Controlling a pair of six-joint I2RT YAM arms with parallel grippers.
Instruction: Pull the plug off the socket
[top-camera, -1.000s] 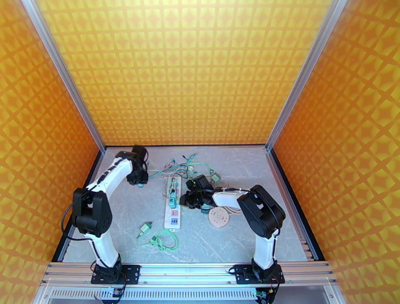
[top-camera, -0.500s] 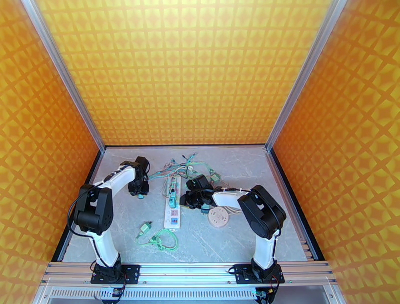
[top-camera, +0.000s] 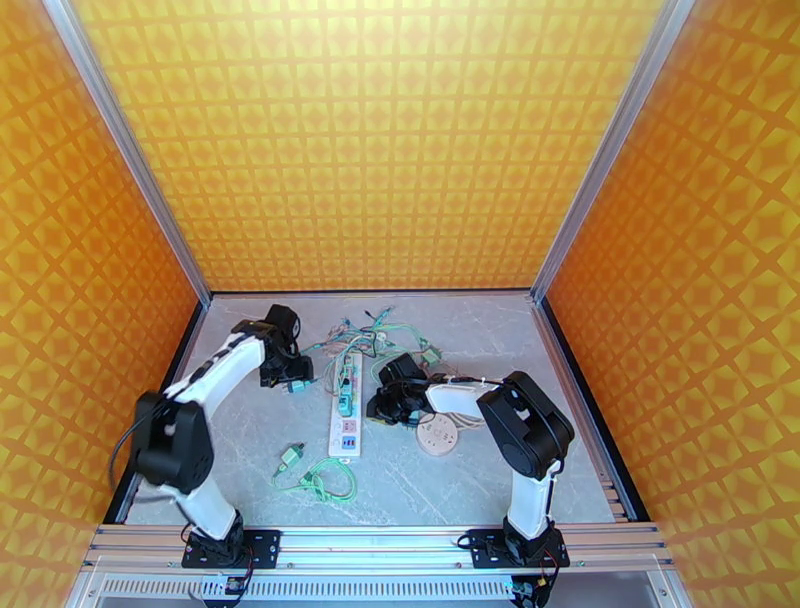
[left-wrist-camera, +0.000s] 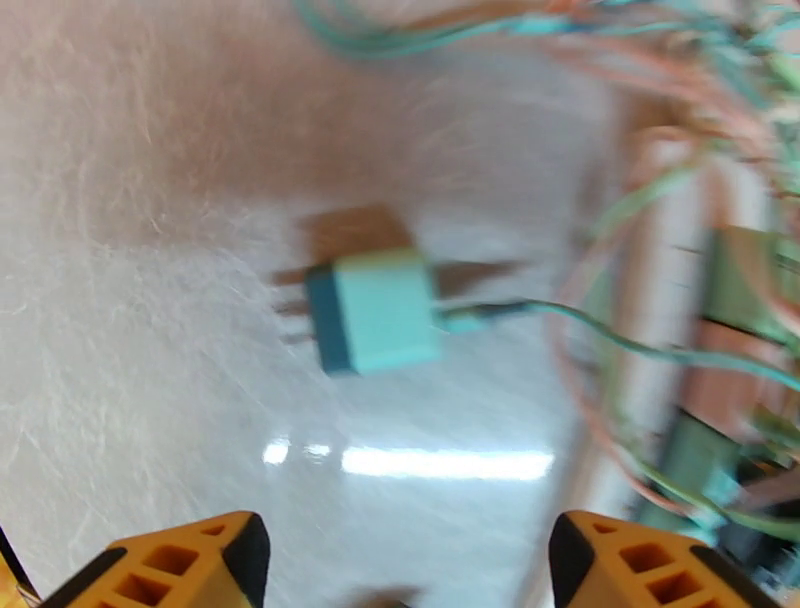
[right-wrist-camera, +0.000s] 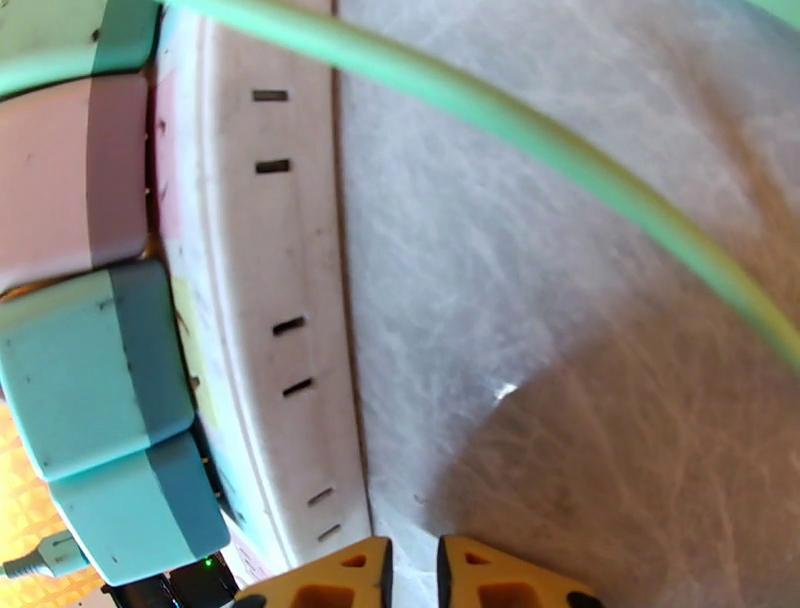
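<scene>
A teal plug (left-wrist-camera: 380, 310) lies loose on the tabletop (left-wrist-camera: 150, 300) left of the power strip (right-wrist-camera: 290, 250), the left tool (left-wrist-camera: 400, 550) released above it. The right tool (right-wrist-camera: 412, 572), clenched empty, likely steadies the strip's right edge.

Left wrist view: the grey, stone-look table (left-wrist-camera: 150, 300) is glossy enough to throw back a bright strip of light, while the teal plug (left-wrist-camera: 380, 312) mid-frame looks like smooth matt plastic. Over on the right wrist view, the white power strip (right-wrist-camera: 290, 250) at left is smooth plastic, a little scuffed. The green cable (right-wrist-camera: 560, 150) across the top has a soft rubbery sheen, and the right gripper (right-wrist-camera: 413, 562) shows matt orange plastic fingers (right-wrist-camera: 490, 582) at the bottom edge.
</scene>
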